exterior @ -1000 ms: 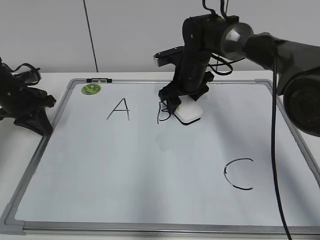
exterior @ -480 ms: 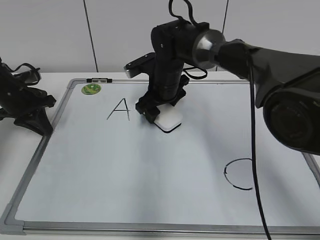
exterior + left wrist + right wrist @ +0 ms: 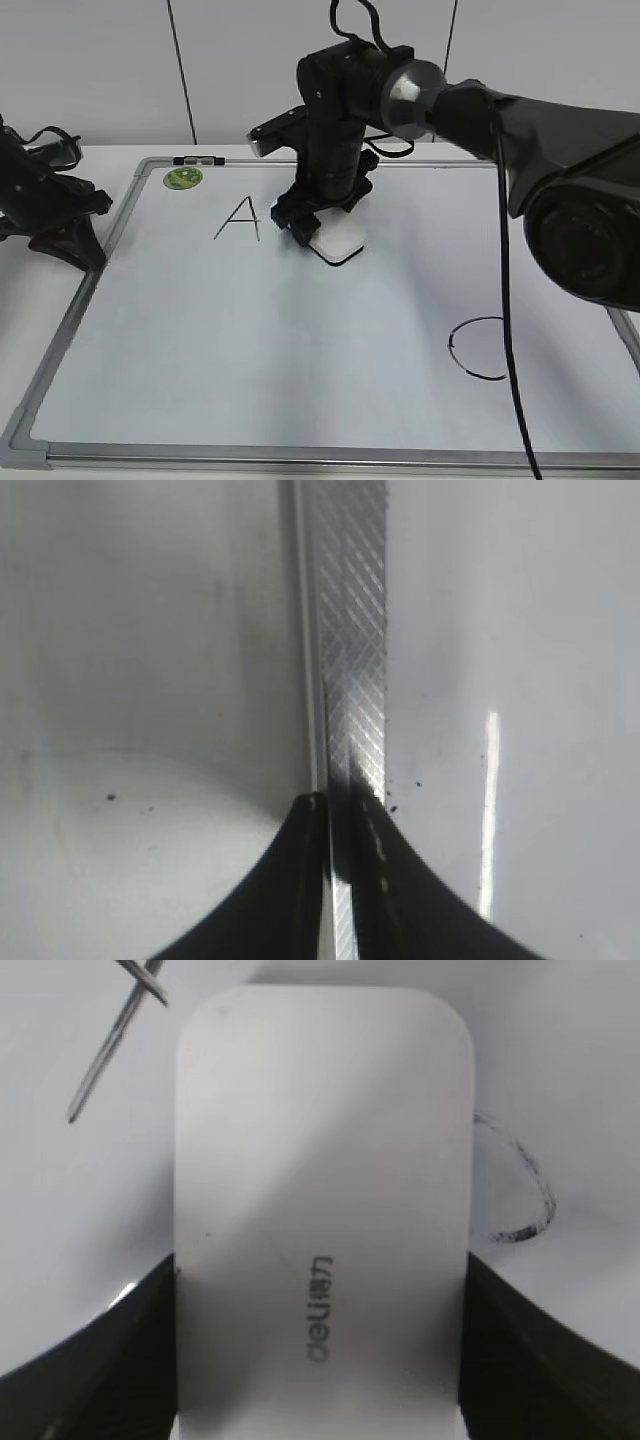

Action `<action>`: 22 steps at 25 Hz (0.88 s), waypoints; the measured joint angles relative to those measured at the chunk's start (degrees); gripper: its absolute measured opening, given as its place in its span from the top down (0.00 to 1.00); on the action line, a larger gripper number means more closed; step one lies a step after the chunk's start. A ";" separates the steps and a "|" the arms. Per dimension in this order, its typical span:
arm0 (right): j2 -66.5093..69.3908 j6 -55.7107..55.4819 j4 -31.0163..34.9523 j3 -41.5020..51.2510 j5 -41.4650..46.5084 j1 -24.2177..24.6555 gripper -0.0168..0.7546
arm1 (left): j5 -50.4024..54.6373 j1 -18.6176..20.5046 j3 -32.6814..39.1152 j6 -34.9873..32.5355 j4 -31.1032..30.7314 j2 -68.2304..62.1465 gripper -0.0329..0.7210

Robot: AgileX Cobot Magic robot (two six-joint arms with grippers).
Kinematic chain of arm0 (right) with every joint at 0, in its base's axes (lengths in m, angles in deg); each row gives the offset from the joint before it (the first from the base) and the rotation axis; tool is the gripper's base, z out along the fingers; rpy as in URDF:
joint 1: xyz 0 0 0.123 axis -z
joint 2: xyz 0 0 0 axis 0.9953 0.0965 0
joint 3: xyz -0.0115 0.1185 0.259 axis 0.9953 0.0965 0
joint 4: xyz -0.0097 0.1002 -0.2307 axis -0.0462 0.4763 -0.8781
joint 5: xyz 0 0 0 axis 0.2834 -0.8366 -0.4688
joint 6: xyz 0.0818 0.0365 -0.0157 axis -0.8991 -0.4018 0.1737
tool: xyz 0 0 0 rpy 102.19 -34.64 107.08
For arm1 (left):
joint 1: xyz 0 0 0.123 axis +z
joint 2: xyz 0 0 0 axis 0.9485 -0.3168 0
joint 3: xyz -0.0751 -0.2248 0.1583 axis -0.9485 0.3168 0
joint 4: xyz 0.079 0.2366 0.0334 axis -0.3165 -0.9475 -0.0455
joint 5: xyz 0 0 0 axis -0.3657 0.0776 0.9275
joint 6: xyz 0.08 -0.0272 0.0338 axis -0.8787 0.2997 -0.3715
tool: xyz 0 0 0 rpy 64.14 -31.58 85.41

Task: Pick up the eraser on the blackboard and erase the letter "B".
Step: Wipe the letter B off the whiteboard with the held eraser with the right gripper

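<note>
The blackboard (image 3: 300,400) lies flat on the table. My right gripper (image 3: 318,228) is shut on the white eraser (image 3: 337,243) and presses it on the board just right of the letter "A" (image 3: 238,218). In the right wrist view the eraser (image 3: 320,1180) fills the space between my fingers (image 3: 318,1272). A faint curved black stroke (image 3: 525,1195), a remnant of the letter "B", shows beside it. No whole "B" shows in the exterior view. My left gripper (image 3: 70,238) rests at the board's left edge, with its jaws (image 3: 340,805) shut over the metal frame (image 3: 352,630).
The letter "C" (image 3: 478,348) is at the board's lower right. A round green sticker (image 3: 182,178) sits at the top left corner. Strokes of the "A" (image 3: 120,1020) lie just ahead of the eraser. The right arm (image 3: 480,100) spans the board's far right side.
My right gripper has slid the eraser left over the spot where the "B" stood. The "B" no longer shows in the exterior view. The left arm has not moved.
</note>
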 joint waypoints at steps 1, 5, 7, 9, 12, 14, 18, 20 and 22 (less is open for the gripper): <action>0.00 -0.59 -0.36 0.00 0.07 0.11 0.29 | 0.00 0.00 0.00 0.00 0.00 0.00 0.91; 0.00 -2.46 -3.45 0.00 0.37 1.15 0.29 | 0.00 0.00 0.00 0.00 0.00 -0.03 0.91; 0.00 -3.30 -4.84 0.00 0.41 1.85 0.29 | 0.00 0.00 0.00 0.00 0.00 -0.03 0.91; 0.00 -3.75 -5.58 0.00 0.51 2.55 0.29 | 0.00 0.00 0.00 0.00 0.00 -0.03 0.91; 0.00 -4.33 -7.30 0.00 0.64 3.56 0.29 | 0.00 0.00 0.00 0.00 0.00 -0.03 0.91; 0.00 -4.52 -7.65 0.00 0.64 4.33 0.29 | 0.00 0.00 0.00 0.00 0.00 -0.03 0.91; 0.00 -4.66 -7.65 -0.03 1.01 6.32 0.28 | 0.00 0.00 0.00 0.00 0.00 -0.03 0.91; 0.00 -4.70 -7.79 -0.13 1.77 7.08 0.29 | 0.00 0.00 0.00 0.00 0.00 -0.03 0.91; -0.20 -4.70 -8.30 -0.13 2.45 7.49 0.29 | 0.02 0.00 0.00 0.00 0.00 -0.03 0.91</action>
